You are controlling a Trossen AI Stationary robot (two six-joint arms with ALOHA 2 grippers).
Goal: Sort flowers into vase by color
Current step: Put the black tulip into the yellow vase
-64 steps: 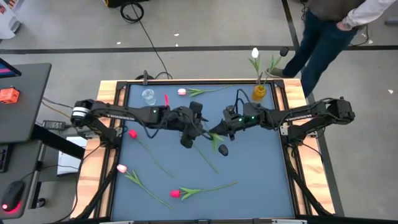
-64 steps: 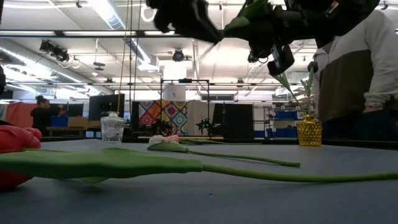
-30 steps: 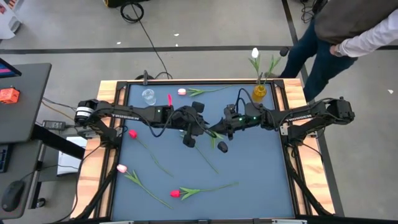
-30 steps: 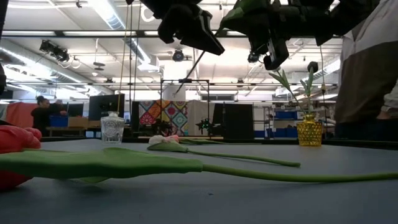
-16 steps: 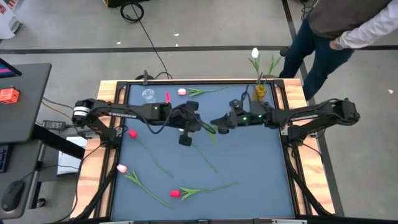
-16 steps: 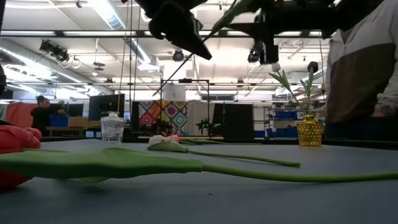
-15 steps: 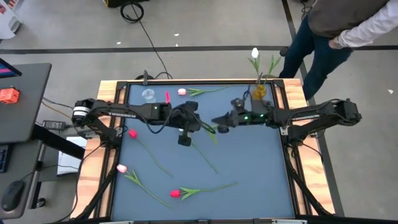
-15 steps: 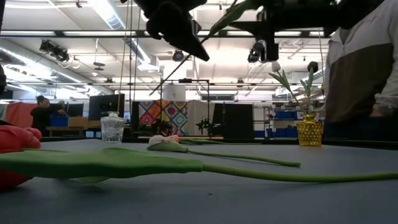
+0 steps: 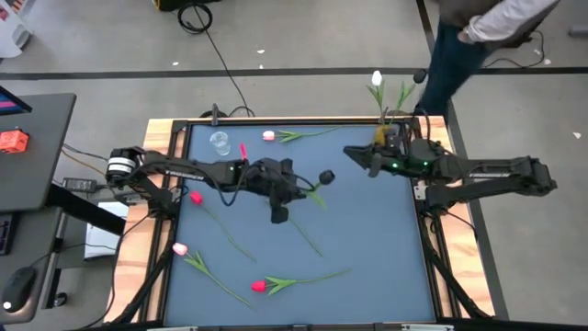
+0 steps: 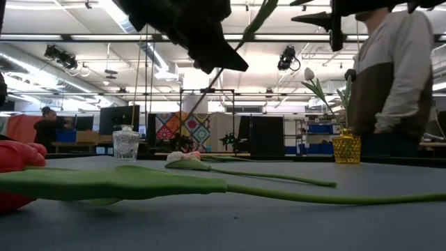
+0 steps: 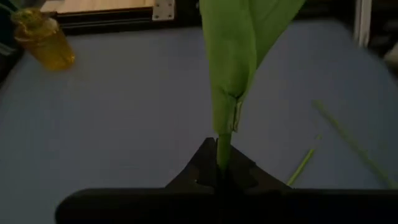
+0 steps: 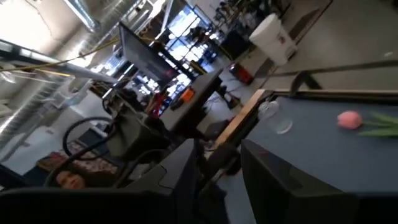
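My left gripper (image 9: 296, 189) hangs over the table's middle, shut on a black-headed flower. Its black head (image 9: 325, 176) and green leaf (image 11: 242, 50) stick out past the fingertips toward the table's right. My right gripper (image 9: 354, 152) stands open and empty at the far right, fingers (image 12: 267, 171) level and pointing left. A yellow vase (image 9: 383, 136) at the far right holds a white flower (image 9: 377, 79) and a dark-headed one (image 10: 350, 74). A clear glass vase (image 9: 220, 142) stands at the far left. Red flowers (image 9: 195, 197), (image 9: 260, 286) and pink flowers (image 9: 268, 135), (image 9: 180, 248) lie flat on the table. My left gripper pinches the flower's thin green stem (image 11: 219, 149) between its two fingertips, just below the leaf's base. The fingers come from the table's left, slanting a little downward. The flower is lifted clear of the table; the rest of its stem (image 10: 205, 89) slants down below the gripper.
A loose green stem (image 9: 310, 241) lies on the mat near the middle. A small red thing (image 9: 243, 148) sticks up from my left arm. A person (image 9: 478, 32) stands beyond the far right corner. Wooden rails (image 9: 165, 147) frame the blue mat.
My right gripper has let go of the black flower, risen and drawn back toward the table's far right, rolling as it went. My left gripper has taken hold of the stem, rolled and sunk slightly. The flower's head has swung from the near side toward the far right.
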